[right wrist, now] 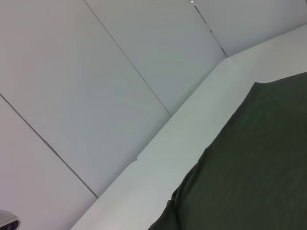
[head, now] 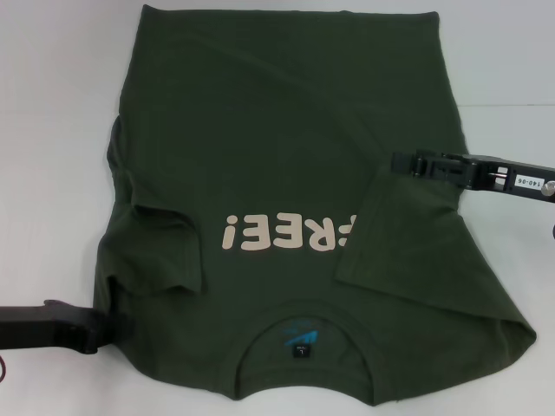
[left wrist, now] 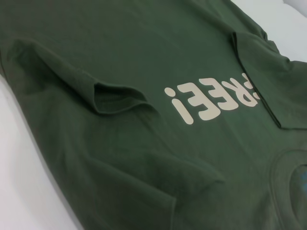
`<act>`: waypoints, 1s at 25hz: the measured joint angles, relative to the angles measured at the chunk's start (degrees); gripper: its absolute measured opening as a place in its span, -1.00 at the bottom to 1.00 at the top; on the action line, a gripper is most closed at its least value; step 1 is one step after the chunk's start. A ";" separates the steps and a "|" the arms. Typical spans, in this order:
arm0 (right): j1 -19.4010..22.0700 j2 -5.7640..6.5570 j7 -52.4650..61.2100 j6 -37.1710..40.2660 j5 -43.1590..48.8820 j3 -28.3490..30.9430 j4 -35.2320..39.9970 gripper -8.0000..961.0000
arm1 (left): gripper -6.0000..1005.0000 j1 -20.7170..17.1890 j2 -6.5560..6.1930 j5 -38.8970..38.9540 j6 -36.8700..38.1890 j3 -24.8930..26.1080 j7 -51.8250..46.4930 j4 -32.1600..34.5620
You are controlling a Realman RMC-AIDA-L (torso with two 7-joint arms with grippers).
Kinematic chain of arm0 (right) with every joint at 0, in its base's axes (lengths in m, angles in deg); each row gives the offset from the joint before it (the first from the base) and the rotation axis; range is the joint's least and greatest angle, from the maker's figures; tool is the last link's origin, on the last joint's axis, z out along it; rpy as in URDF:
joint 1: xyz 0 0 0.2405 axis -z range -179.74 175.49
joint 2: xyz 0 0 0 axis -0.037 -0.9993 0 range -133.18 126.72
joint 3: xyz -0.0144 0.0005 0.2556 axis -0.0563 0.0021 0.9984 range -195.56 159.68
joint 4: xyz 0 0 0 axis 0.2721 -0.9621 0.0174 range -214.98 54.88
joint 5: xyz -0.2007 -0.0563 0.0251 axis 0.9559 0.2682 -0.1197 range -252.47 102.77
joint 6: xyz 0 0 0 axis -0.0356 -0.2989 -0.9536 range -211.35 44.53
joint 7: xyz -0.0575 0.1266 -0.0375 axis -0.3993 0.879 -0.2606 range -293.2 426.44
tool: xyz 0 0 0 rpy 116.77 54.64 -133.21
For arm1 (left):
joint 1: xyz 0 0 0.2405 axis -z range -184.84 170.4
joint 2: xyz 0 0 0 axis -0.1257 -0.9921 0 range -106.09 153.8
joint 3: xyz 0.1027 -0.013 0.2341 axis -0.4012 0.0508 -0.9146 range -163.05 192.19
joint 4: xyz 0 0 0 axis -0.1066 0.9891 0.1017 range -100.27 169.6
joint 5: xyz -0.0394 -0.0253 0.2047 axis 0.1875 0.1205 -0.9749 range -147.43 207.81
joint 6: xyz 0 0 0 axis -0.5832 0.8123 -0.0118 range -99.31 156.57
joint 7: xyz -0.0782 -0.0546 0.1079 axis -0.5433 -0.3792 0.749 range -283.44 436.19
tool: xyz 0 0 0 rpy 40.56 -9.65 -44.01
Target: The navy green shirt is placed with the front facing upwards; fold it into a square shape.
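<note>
The navy green shirt (head: 286, 130) lies front up on the white table (head: 52, 87), its collar and blue neck label (head: 299, 340) nearest me. Cream lettering (head: 286, 232) reads upside down. The right sleeve (head: 416, 243) is folded inward over the chest and hides the first letter. The left sleeve (head: 156, 251) is bunched inward too. My right gripper (head: 397, 162) reaches in from the right, at the far corner of the folded right sleeve. My left gripper (head: 104, 328) sits low at the shirt's near left shoulder edge. The left wrist view shows the shirt (left wrist: 120, 48), its lettering (left wrist: 211, 103) and the left sleeve opening (left wrist: 120, 98).
Bare white table surrounds the shirt on the left, far and right sides. In the right wrist view the shirt's edge (right wrist: 259, 167) lies on the table (right wrist: 192, 139), with grey wall panels (right wrist: 96, 72) beyond.
</note>
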 joint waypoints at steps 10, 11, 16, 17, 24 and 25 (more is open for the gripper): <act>-0.06 0.15 -0.03 -0.01 0.00 0.15 -0.25 0.90 | -0.94 0.16 0.00 -1.23 1.02 -0.01 -0.31 1.05; -0.10 0.15 -0.03 -0.01 0.00 0.15 -0.25 0.90 | -0.94 0.17 0.00 -1.22 1.18 0.07 -0.58 1.27; -0.10 0.14 -0.16 -0.08 0.00 0.14 -0.32 0.90 | -0.86 0.17 -0.26 -1.27 1.73 0.34 -2.17 2.02; -0.06 0.14 -0.25 -0.13 0.00 0.14 -0.35 0.90 | -0.83 0.15 -0.31 -1.27 1.81 0.41 -2.60 2.28; 0.00 0.14 -0.42 -0.08 0.00 0.12 -0.43 0.90 | -0.52 -1.18 -0.34 -1.57 2.55 1.09 -4.90 5.09; 0.02 0.14 -0.46 -0.07 0.00 0.12 -0.46 0.90 | -0.44 -1.37 -0.35 -1.72 2.57 1.30 -5.13 5.34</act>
